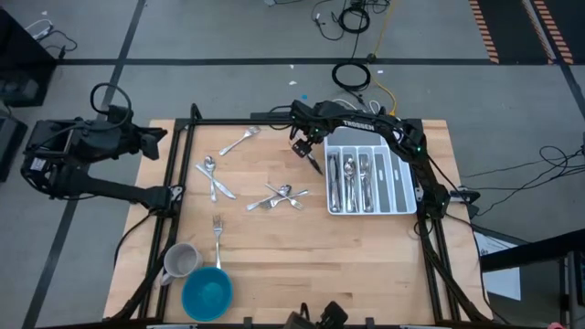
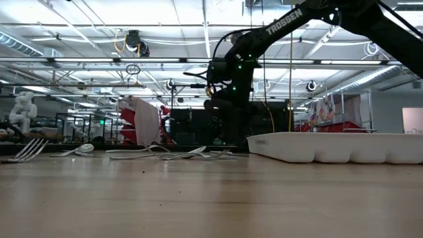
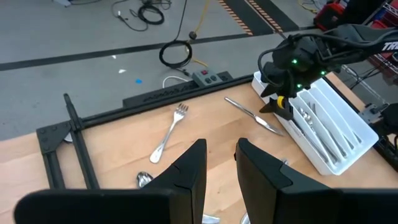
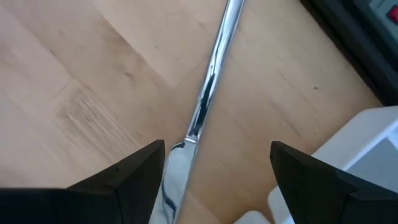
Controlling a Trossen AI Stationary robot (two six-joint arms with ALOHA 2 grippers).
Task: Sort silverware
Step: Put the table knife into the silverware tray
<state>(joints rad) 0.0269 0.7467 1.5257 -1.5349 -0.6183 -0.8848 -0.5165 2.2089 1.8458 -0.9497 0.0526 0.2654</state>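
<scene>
My right gripper (image 4: 217, 171) stands open, pointing steeply down over a table knife (image 4: 210, 87) that lies flat on the wood just left of the white organiser tray (image 1: 403, 183). One finger stands on each side of the knife, where handle meets blade. In the high view this knife (image 1: 314, 163) is near the table's far edge. Several forks, spoons and knives lie in the tray's compartments. Loose silverware lies on the table: a fork (image 1: 239, 142), spoons (image 1: 212, 178), a small heap (image 1: 279, 196) and another fork (image 1: 218, 228). My left gripper (image 3: 221, 168) waits open beyond the table's left edge.
A grey mug (image 1: 180, 260) and a blue bowl (image 1: 206, 292) stand at the table's near left corner. A black frame rail (image 1: 256, 122) runs along the far edge, close behind the right gripper. Bare wood lies between the heap and the near edge.
</scene>
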